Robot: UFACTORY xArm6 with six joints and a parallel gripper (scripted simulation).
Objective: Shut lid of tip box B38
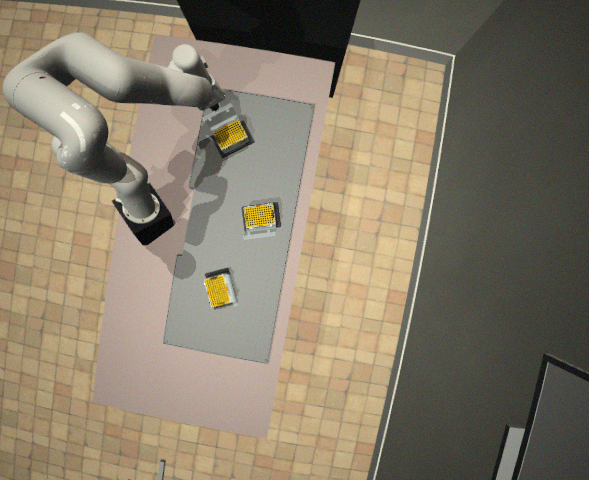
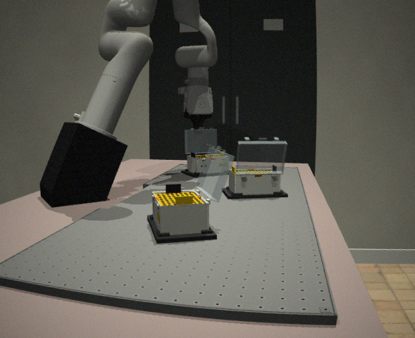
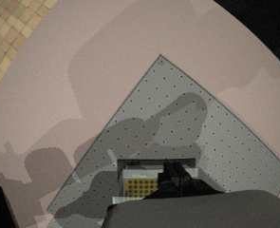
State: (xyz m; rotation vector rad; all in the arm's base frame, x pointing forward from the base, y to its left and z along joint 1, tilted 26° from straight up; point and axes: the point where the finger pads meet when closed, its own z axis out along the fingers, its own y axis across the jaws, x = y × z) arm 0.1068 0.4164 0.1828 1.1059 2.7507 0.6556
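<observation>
Three white tip boxes with yellow tip racks stand on dark holder plates on the grey perforated board. The far box (image 2: 201, 162) (image 1: 230, 135) has its clear lid (image 2: 200, 141) standing upright. My gripper (image 2: 199, 125) (image 1: 215, 105) is shut and empty, its fingertips at the top edge of that lid. In the wrist view the dark fingers (image 3: 174, 174) sit just over this box's yellow rack (image 3: 142, 185). The middle box (image 2: 256, 179) (image 1: 259, 215) has an upright open lid (image 2: 261, 153). The near box (image 2: 180, 213) (image 1: 219, 290) has its lid (image 2: 214, 178) leaning open. No sticker is readable.
The arm's black base (image 2: 79, 165) stands on the pink table left of the board. A dark cabinet (image 2: 232, 76) rises behind the table's far edge, close behind the far box. The board's near end (image 2: 185, 276) holds no objects.
</observation>
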